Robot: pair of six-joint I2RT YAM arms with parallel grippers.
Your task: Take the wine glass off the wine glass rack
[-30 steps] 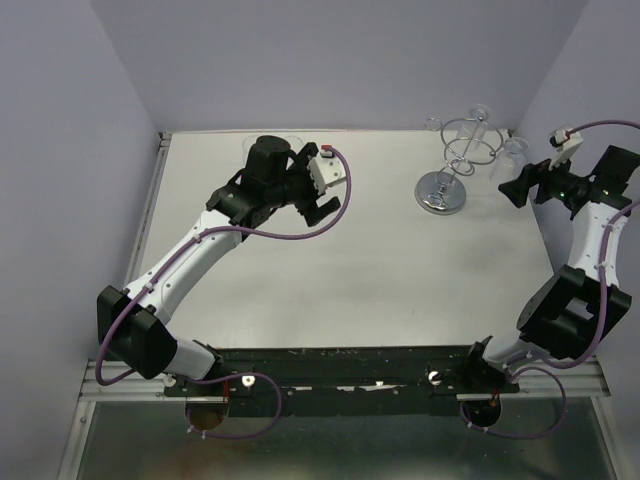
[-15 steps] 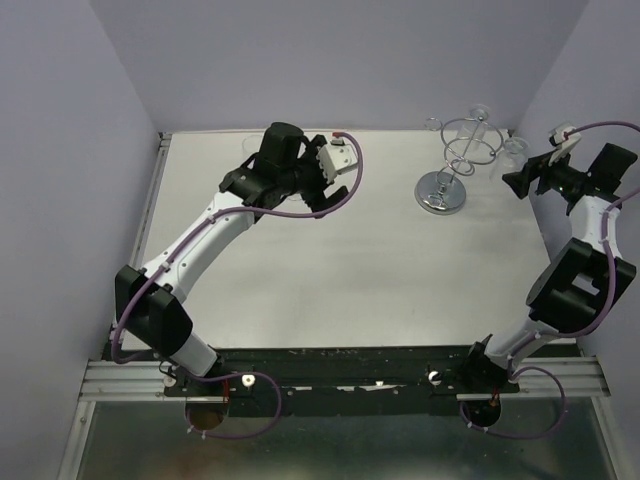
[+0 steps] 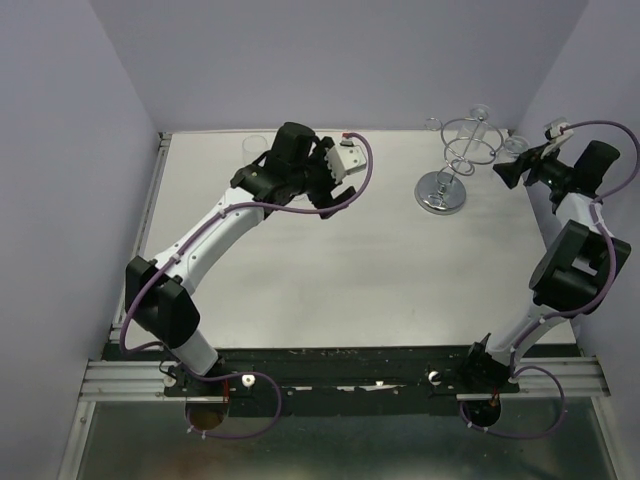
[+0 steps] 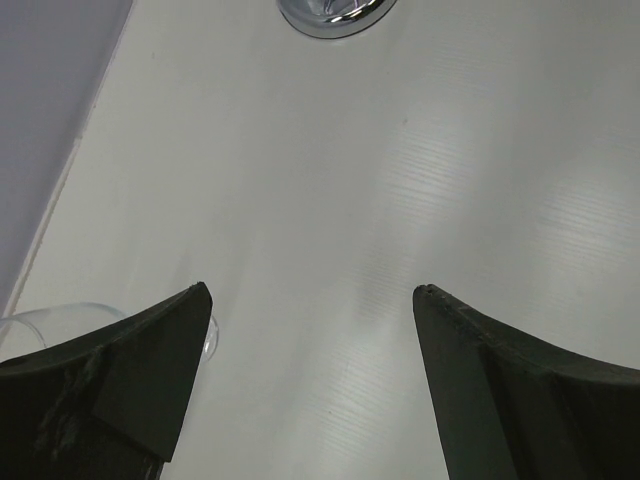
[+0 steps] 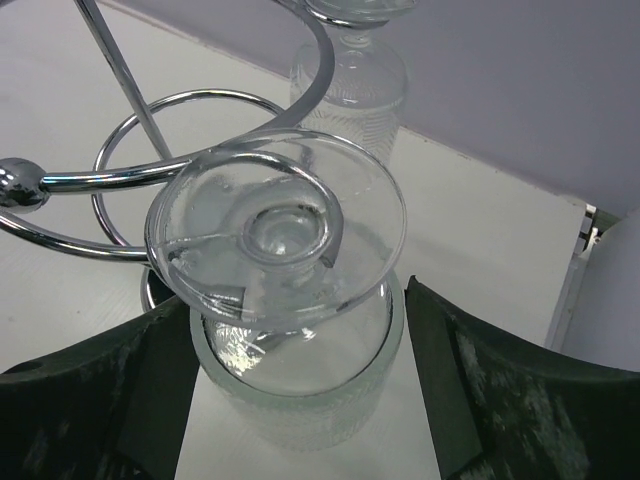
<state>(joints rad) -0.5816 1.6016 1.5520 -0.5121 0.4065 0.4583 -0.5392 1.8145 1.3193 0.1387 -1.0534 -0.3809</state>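
Observation:
The chrome wine glass rack (image 3: 446,189) stands at the back right of the table, with its wire rings (image 3: 470,140) on top. A clear wine glass (image 5: 290,300) hangs upside down in a ring, its round foot (image 5: 275,233) resting on the wire. My right gripper (image 5: 300,298) is open, with one jaw on each side of the glass bowl, very close to it. In the top view the right gripper (image 3: 512,172) is at the rack's right side. My left gripper (image 3: 338,190) is open and empty over the table; it also shows in the left wrist view (image 4: 310,290).
A second glass (image 5: 350,80) hangs on the rack farther back. Another clear glass (image 4: 60,320) stands on the table by my left finger, near the back wall (image 3: 255,148). The rack's disc base (image 4: 335,12) shows ahead of the left gripper. Walls enclose the table.
My right gripper has moved back and left toward the rack, up to the hanging glass. My left arm has barely moved and is still near the glass at the back left.

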